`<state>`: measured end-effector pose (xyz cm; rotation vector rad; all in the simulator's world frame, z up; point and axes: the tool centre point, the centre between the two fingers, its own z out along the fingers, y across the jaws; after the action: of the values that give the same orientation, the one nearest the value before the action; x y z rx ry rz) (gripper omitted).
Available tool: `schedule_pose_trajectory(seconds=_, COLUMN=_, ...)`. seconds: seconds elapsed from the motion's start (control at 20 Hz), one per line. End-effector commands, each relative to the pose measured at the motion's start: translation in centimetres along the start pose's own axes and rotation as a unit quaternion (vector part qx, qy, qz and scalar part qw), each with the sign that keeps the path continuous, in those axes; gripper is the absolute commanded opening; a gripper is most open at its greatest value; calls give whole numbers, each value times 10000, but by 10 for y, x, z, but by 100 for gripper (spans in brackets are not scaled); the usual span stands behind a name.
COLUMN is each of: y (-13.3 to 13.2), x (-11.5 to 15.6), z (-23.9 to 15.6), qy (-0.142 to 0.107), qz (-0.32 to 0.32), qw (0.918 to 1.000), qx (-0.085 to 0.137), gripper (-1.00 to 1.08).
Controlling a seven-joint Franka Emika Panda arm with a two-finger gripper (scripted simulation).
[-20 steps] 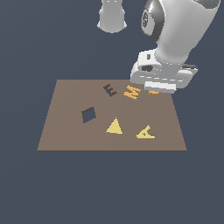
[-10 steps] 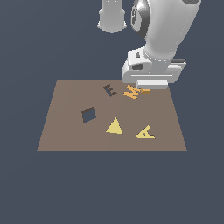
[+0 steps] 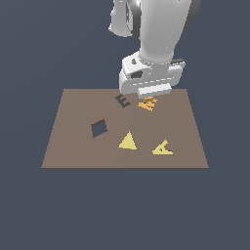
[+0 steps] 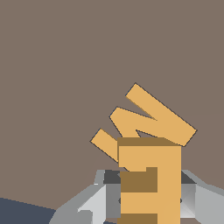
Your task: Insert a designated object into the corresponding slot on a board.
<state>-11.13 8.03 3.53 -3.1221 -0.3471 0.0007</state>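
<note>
Moved: since half a second ago the arm has swung toward the exterior view's left, carrying the orange E-shaped block off the board's far right part until it hangs over the M.
Arm: white Franka arm (image 3: 156, 34) reaching down over the far middle of the board.
Board: flat brown rectangular board (image 3: 73, 151), lying on dark ground.
Gripper: gripper (image 4: 148, 199) clenched on the orange E-shaped block, a grey finger (image 4: 94, 203) pressing each side of it.
Orange E-shaped block: orange E-shaped block (image 4: 150, 183) held between the fingers above the board; in the exterior view it is hard to tell apart from the M beneath.
Orange M-shaped block: orange M-shaped block (image 3: 147, 103) lies on the board directly under the gripper, just right of the slot.
Slot: dark E-shaped recess (image 3: 122, 100), tilted, unfilled, at the far middle.
Diamond recess: dark diamond-shaped recess (image 3: 99, 128), left of centre.
Yellow triangle: yellow triangle (image 3: 127, 140), near centre.
Pale yellow A-shaped block: pale yellow A-shaped block (image 3: 162, 147), near right.
</note>
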Motion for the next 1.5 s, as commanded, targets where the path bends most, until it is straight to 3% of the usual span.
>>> schedule_pose_trajectory(seconds=0.0, y=16, x=-4, z=-1, qy=2, qz=-331, qw=9995, qx=-1, gripper=-100)
schedule_pose_trajectory(seconds=0.7, y=77, x=-5, z=-4, qy=1, qz=-1554, qw=9879, qx=-1, gripper=-100)
schedule_pose_trajectory(seconds=1.45, y=91, x=-2, z=-2, qy=1, qz=-1832, qw=9831, qx=-9, gripper=-100)
